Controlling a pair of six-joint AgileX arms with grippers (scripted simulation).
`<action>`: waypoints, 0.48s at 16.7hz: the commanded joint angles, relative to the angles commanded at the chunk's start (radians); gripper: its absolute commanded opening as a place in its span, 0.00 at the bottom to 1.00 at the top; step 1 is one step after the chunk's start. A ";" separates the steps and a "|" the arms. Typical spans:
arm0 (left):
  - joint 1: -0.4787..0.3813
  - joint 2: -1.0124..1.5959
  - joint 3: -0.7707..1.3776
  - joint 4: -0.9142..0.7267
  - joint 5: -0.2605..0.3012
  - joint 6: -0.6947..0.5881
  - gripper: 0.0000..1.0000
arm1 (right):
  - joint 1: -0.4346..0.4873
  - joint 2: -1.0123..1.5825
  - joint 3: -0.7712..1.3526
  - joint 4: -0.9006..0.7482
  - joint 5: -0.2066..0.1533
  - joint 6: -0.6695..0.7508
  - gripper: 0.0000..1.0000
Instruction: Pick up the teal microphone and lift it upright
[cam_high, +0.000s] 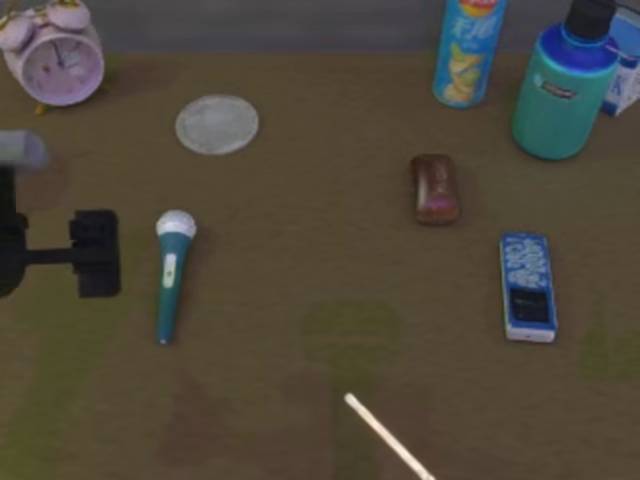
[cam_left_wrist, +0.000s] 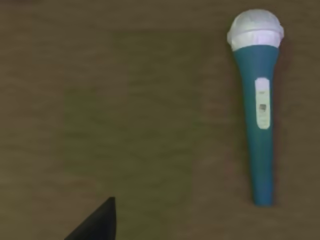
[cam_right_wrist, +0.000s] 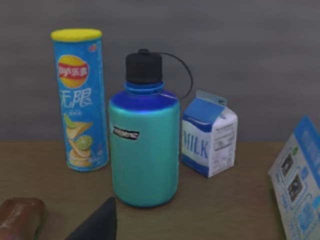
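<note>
Mic (cam_high: 172, 272) lies flat, untouched; grab and lift both left to do. Left gripper (cam_high: 97, 253) just beside it; can't tell if spread. Right gripper out of top view, fingers unclear.

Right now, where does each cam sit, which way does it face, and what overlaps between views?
Top view: overhead, facing down on the table; the left gripper shows at the left edge, beside the teal microphone.
Left wrist view: on the left arm, facing down at the microphone; one dark fingertip shows.
Right wrist view: on the right arm, facing level toward the bottle, chip can and milk carton; one fingertip shows.
Shared: top and left wrist both show the microphone.
</note>
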 joint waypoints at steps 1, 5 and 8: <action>-0.016 0.097 0.058 -0.044 -0.001 -0.015 1.00 | 0.000 0.000 0.000 0.000 0.000 0.000 1.00; -0.076 0.422 0.273 -0.200 -0.005 -0.069 1.00 | 0.000 0.000 0.000 0.000 0.000 0.000 1.00; -0.110 0.609 0.402 -0.282 -0.008 -0.101 1.00 | 0.000 0.000 0.000 0.000 0.000 0.000 1.00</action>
